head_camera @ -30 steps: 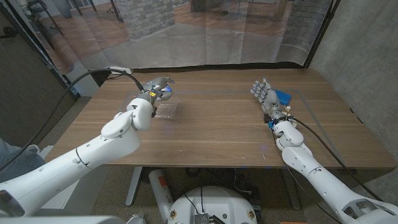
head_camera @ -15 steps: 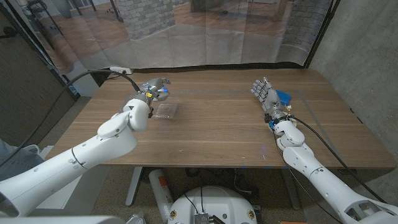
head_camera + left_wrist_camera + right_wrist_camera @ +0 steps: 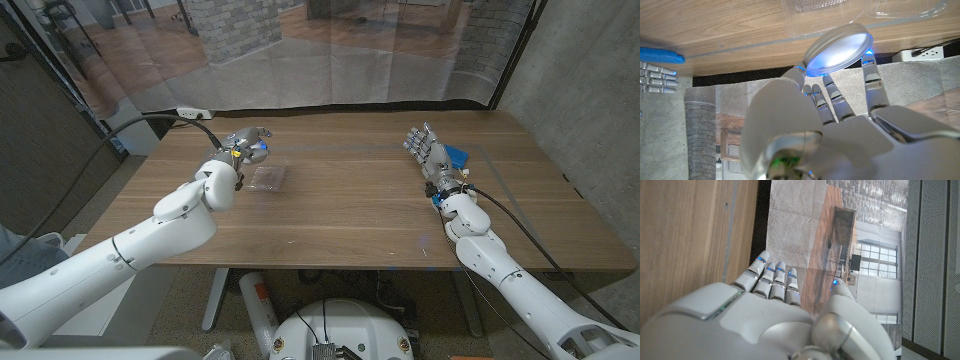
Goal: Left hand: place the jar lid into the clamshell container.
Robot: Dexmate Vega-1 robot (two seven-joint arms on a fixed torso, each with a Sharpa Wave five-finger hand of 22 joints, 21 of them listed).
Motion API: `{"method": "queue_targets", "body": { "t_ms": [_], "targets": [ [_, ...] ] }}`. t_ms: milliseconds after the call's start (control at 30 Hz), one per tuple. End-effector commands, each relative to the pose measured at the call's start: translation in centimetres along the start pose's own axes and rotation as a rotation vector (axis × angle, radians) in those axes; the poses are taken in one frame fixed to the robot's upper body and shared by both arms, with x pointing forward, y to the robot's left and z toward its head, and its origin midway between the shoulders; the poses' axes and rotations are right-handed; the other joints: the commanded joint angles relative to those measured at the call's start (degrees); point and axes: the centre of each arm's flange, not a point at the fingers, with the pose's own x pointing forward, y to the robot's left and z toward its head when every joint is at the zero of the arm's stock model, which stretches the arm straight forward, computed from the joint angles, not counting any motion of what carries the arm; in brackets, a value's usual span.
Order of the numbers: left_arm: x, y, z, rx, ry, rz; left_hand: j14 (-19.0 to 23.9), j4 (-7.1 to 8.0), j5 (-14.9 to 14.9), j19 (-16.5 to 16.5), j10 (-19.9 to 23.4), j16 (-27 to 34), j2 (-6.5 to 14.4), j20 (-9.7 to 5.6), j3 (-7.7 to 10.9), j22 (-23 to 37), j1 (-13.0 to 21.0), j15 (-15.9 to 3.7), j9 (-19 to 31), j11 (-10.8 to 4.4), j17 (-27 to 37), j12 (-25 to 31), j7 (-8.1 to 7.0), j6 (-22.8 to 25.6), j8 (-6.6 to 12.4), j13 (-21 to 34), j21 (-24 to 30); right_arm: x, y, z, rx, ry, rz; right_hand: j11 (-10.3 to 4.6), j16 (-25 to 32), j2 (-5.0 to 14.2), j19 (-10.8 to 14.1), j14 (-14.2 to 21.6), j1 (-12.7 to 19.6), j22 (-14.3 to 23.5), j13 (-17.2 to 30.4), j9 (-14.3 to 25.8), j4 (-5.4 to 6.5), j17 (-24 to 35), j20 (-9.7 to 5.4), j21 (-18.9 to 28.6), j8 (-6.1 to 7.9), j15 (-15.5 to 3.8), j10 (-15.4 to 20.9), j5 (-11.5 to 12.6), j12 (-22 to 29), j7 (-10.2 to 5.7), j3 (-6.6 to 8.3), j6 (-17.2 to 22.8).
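My left hand [image 3: 243, 144] hovers over the table's far left part and pinches a round silvery jar lid [image 3: 259, 151] between its fingertips. In the left wrist view the jar lid [image 3: 839, 50] sits at the tips of the left hand [image 3: 830, 125], tilted, close to the clear plastic clamshell container [image 3: 860, 10]. The clamshell container [image 3: 268, 177] lies open on the wood, just to the right of and nearer than the lid. My right hand [image 3: 426, 150] stands over the table's right part with fingers spread, holding nothing; the right hand [image 3: 775, 315] is seen from behind in its wrist view.
A blue object [image 3: 456, 155] lies on the table just behind my right hand, also seen as a blue object [image 3: 660, 55] in the left wrist view. A white power strip [image 3: 193, 113] sits at the table's far left edge. A curtain hangs behind the table.
My left hand with the lid has drifted slightly left and farther back, away from the clamshell. The right arm has not moved.
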Motion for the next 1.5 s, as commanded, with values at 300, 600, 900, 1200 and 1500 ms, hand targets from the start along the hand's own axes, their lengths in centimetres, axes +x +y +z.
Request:
{"method": "queue_targets", "body": {
  "t_ms": [300,600,900,1200,1500],
  "targets": [
    [0.9,-0.5,-0.5,-0.004,-0.002,-0.01,0.4,-0.09,0.2,7.1,0.5,-0.1,0.4,-7.48,0.35,0.2,-0.2,-2.73,0.2,-0.11,0.1,-0.2,-0.16,0.5,-0.08,0.3,0.1,-0.2,0.1,0.3,-0.007,-0.006,-0.004,-0.05,-0.1,0.65,0.6,0.5,0.1,0.2,0.3,0.1,-0.23,0.3,-0.52,-0.3,-0.06,-0.23,0.3,-0.1,0.1,0.03,0.23,0.5],
    [1.3,-1.3,-0.2,-0.014,-0.008,-0.022,0.3,-0.09,0.2,7.1,0.4,-0.2,0.4,-7.5,0.38,0.2,-0.2,-2.7,0.2,-0.17,0.0,-0.4,-0.15,0.7,-0.11,0.3,0.0,-0.2,0.1,0.2,-0.005,-0.003,-0.005,-0.06,-0.1,0.66,0.6,0.5,0.1,0.2,0.3,0.1,-0.24,0.3,-0.54,-0.4,-0.08,-0.24,0.3,-0.1,0.1,0.08,0.2,0.4],
    [1.6,-1.7,0.1,-0.014,-0.012,-0.031,0.4,-0.08,0.2,7.0,0.6,-0.2,0.4,-7.47,0.4,0.2,-0.3,-2.71,0.2,0.0,0.0,-0.4,-0.2,0.7,-0.16,0.3,0.0,-0.2,0.0,-0.1,-0.001,0.0,-0.005,0.04,-0.1,0.69,0.7,0.5,0.1,0.3,0.3,0.1,-0.26,0.3,-0.53,-0.5,-0.08,-0.23,0.3,-0.1,0.1,0.01,0.19,0.5],
    [1.9,-2.5,0.2,-0.011,-0.009,-0.047,0.4,-0.09,0.2,6.8,0.7,-0.3,0.4,-7.4,0.42,0.2,-0.3,-2.66,0.2,-0.14,0.0,-0.4,-0.3,0.9,-0.16,0.3,-0.1,-0.2,-0.2,-0.2,0.001,-0.001,-0.011,-0.06,-0.1,0.73,0.8,0.5,0.1,0.3,0.3,0.1,-0.29,0.3,-0.54,-0.6,-0.08,-0.25,0.3,-0.1,0.0,0.01,0.2,0.5],
    [1.8,-2.9,-0.6,-0.017,0.013,-0.06,0.3,-0.05,0.2,6.6,0.7,-0.3,0.3,-7.43,0.42,0.2,-0.4,-2.8,0.2,-0.24,0.0,-0.5,-0.26,1.0,-0.21,0.3,-0.2,0.0,-0.1,-0.5,0.006,0.003,-0.01,-0.04,-0.2,0.78,0.8,0.5,0.1,0.3,0.3,0.1,-0.32,0.3,-0.54,-0.8,-0.09,-0.33,0.4,-0.1,0.0,-0.01,0.19,0.4]
  ]
}}
